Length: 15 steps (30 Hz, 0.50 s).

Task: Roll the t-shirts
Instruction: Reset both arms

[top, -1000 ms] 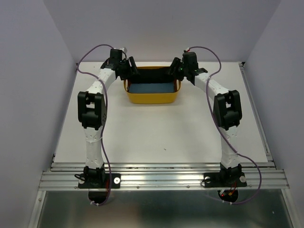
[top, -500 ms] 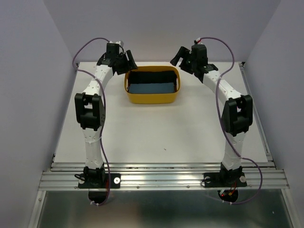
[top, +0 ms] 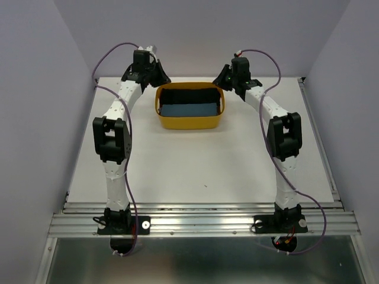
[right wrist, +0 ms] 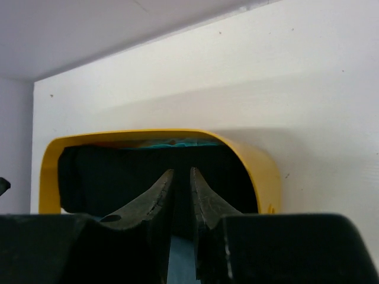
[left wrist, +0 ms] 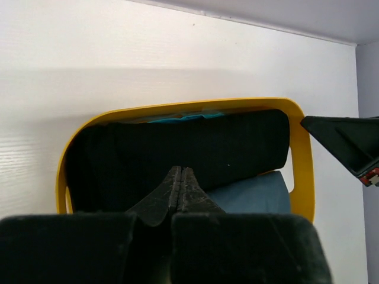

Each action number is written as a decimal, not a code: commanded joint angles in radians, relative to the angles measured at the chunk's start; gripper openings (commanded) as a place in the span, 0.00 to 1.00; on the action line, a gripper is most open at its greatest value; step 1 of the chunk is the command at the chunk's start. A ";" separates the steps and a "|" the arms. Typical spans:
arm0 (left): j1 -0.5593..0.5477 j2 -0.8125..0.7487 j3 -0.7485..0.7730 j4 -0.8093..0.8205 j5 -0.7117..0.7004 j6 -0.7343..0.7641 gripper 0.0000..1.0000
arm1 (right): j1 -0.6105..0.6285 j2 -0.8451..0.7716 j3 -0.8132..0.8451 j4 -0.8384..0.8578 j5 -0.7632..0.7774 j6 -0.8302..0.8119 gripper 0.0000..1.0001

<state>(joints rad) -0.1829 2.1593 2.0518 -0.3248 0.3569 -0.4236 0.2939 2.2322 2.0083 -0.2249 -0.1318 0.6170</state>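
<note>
Two rolled t-shirts lie side by side in a yellow tub. The black t-shirt fills the tub's far half and the teal-blue t-shirt the near half. My left gripper hovers above the tub's far left corner. In the left wrist view its fingertips are pressed shut with nothing between them, over the black t-shirt and the teal-blue one. My right gripper hovers above the far right corner. Its jaws stand a narrow gap apart, empty, over the black t-shirt.
The tub's yellow rim stands near the table's back edge, close to the rear wall. White tabletop stretches from the tub to the arm bases. The side walls flank both arms.
Both grippers rose from the tub's rim, swung outward, then came back in over its far corners. The left jaws closed fully and the right jaws narrowed. The t-shirts stayed put.
</note>
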 commanded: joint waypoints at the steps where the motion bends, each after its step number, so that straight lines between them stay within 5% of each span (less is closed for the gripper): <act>1: -0.016 0.062 -0.004 0.032 0.013 -0.004 0.00 | 0.008 0.085 0.085 -0.040 -0.014 -0.003 0.22; 15: -0.030 0.108 0.094 -0.060 -0.039 0.036 0.00 | 0.017 0.050 0.109 -0.080 0.043 -0.053 0.28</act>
<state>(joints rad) -0.2131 2.3352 2.0655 -0.3649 0.3317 -0.4183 0.3119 2.3734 2.0792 -0.2672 -0.1150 0.5976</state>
